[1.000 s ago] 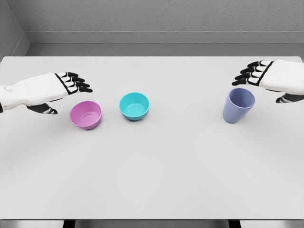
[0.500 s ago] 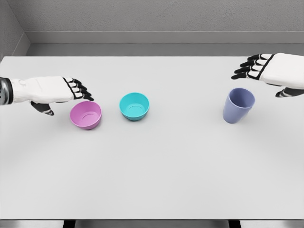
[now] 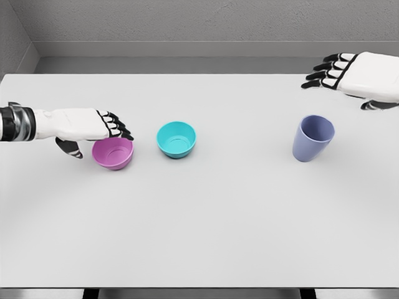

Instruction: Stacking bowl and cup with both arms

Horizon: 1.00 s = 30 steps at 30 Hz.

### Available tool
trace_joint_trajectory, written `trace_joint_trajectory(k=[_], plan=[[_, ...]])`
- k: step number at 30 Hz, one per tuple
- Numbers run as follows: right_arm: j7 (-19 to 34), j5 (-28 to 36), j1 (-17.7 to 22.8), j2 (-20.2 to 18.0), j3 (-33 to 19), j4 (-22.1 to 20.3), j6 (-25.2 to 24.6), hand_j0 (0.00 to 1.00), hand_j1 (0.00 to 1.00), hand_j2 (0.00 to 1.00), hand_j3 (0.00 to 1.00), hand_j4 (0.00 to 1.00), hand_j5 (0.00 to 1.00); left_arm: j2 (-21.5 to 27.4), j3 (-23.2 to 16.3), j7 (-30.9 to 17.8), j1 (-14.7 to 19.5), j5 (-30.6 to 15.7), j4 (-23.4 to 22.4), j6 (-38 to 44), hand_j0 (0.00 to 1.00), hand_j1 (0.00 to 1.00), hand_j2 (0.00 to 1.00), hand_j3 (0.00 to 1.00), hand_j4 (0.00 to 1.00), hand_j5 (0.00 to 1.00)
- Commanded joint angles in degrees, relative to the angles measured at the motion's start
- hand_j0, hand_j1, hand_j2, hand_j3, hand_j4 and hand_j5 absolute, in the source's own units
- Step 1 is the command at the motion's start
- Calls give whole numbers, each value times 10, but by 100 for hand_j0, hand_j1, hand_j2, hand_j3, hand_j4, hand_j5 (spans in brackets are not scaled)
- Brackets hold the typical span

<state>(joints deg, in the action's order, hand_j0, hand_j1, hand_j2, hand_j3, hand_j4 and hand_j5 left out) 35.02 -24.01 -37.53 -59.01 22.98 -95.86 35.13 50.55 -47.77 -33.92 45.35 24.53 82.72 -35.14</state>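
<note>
Left hand (image 3: 93, 128) reaches over the pink bowl (image 3: 113, 153) rim, fingers extended, grasp unconfirmed. Right hand (image 3: 349, 75) hovers open, well apart from the cup (image 3: 313, 138).

We see a wide, plain white surface (image 3: 206, 218) carrying three things, all standing upright with their open sides up. A shallow pink plastic bowl (image 3: 113, 153) sits directly beneath the fingertips of the left robot hand (image 3: 93, 124), just beside its thumb. A shallow teal plastic bowl (image 3: 176, 139) stands near the pink one, on the side away from that hand's wrist, apart from it. A tall periwinkle-blue plastic cup (image 3: 313, 138) stands well apart from both bowls, nearer to us than the right robot hand (image 3: 349, 75), which hangs over the far edge of the surface.
</note>
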Motion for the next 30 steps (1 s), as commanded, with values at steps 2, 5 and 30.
trace_joint_trajectory(k=[2,5,30], plan=[[0,-7,1,3,-6,19,-1,100,100,100,100,100,100,-10,0,-2,0,0,-4,1,100,100,100,100,100,100],[0,-8,3,3,2,20,-1,100,100,100,100,100,100,-11,0,-2,0,1,-7,1,100,100,100,100,100,100],[0,-14,2,21,41,19,-1,100,100,100,100,100,100,-41,-11,-2,-1,17,-42,1,100,100,100,100,100,100]])
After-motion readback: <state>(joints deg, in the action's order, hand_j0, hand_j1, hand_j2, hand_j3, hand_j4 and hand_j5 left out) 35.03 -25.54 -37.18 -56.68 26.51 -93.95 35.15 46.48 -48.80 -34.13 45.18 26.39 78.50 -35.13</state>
